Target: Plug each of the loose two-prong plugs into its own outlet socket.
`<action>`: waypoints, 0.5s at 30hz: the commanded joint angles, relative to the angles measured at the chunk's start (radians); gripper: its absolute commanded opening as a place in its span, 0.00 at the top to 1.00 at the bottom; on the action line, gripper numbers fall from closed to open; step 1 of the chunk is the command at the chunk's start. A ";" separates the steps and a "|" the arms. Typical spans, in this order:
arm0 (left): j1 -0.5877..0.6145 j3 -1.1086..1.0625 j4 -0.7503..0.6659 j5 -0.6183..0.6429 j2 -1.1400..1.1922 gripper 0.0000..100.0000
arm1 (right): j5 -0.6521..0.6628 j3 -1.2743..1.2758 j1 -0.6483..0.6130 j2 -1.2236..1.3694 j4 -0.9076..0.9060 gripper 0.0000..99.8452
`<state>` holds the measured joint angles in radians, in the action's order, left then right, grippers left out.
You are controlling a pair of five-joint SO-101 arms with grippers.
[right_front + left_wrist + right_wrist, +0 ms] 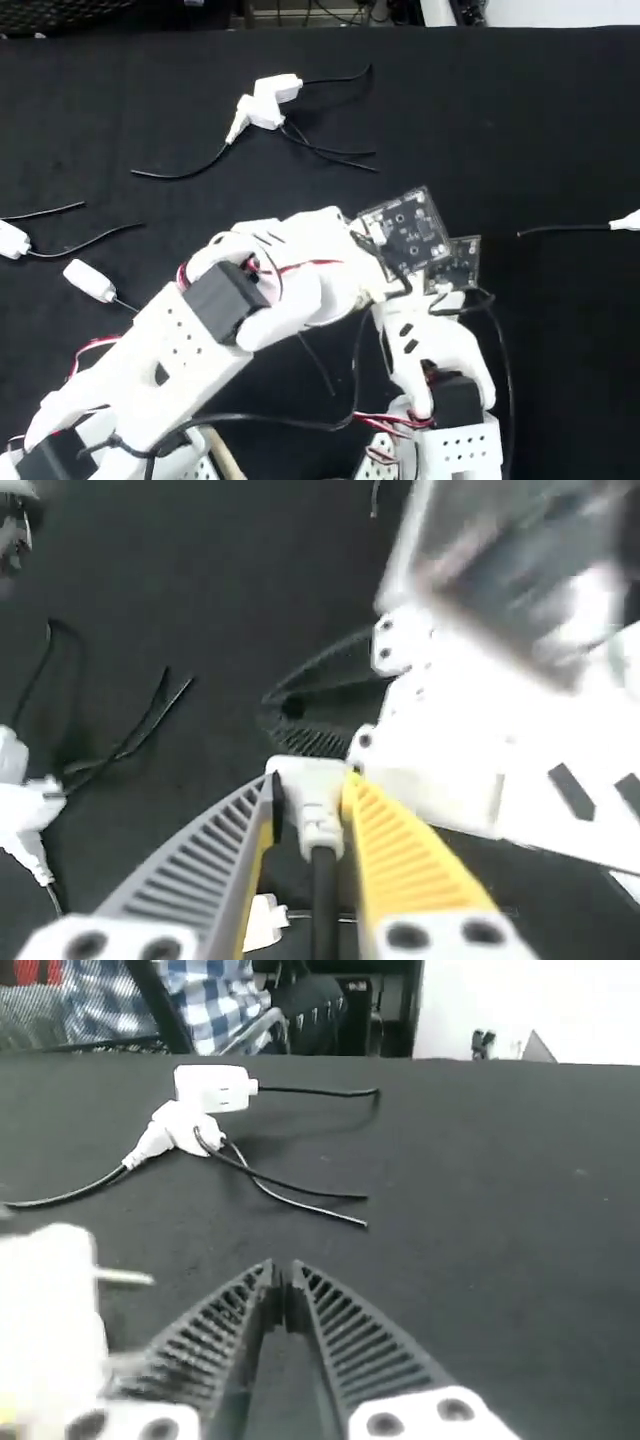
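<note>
we are looking down on a black table (pixel 520 120). at its left edge the far-left plug (pixel 10 240), white, is lying with a thin black cord running off to the right. near it, but apart, the second plug (pixel 90 281) is lying at a slant. farther back and left of centre, a white block (pixel 277 88) and a rounded connector (pixel 250 112) are lying touching each other, each trailing a black cord. we cannot tell whether they are joined. in the middle the left arm (pixel 190 330) is lying across from the near left corner toward the centre. the right arm (pixel 440 360) is standing just to its right, and the two wrists are crowding together. in the left wrist view the left gripper (pixel 310 778) is clamping the held plug (pixel 315 815), a white body pinched between one grey and one yellow finger, its black cord running back between them. the right arm's white shell is sitting just beside it. in the right wrist view the right gripper (pixel 283 1278) is pressing its black ribbed fingers together tip to tip above the table. a blurred white body with a metal prong (pixel 125 1278) is showing just beside it. at the right edge the right-edge plug (pixel 627 221) is lying with its cord running left.
</note>
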<state>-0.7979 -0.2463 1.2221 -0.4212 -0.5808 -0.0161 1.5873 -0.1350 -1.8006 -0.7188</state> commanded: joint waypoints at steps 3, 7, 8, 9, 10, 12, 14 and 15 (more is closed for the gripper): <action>-0.005 0.041 -0.003 0.008 -0.032 0.97 | 0.009 -0.002 -0.021 -0.087 0.003 0.99; 0.067 0.005 0.015 0.008 -0.026 0.97 | 0.037 0.005 0.006 -0.087 0.018 0.99; 0.108 -0.007 0.018 0.008 -0.026 0.97 | 0.035 0.010 0.017 -0.087 0.032 0.99; 0.165 -0.022 0.018 0.009 -0.026 0.97 | 0.035 0.019 0.028 -0.087 0.046 0.99; 0.223 -0.035 0.018 0.012 -0.025 0.97 | 0.035 0.027 0.034 -0.087 0.055 0.99; 0.340 -0.065 0.018 0.012 -0.008 0.97 | 0.034 0.036 0.038 -0.087 0.072 0.99; 0.433 -0.081 0.018 0.014 0.035 0.97 | 0.034 0.036 0.038 -0.087 0.072 0.99; 0.469 -0.079 0.015 0.035 0.061 0.97 | 0.034 0.036 0.038 -0.087 0.072 0.99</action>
<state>-0.5002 -0.3261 1.2375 -0.4196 -0.5715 0.0115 1.6272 -0.1105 -1.8006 -0.6682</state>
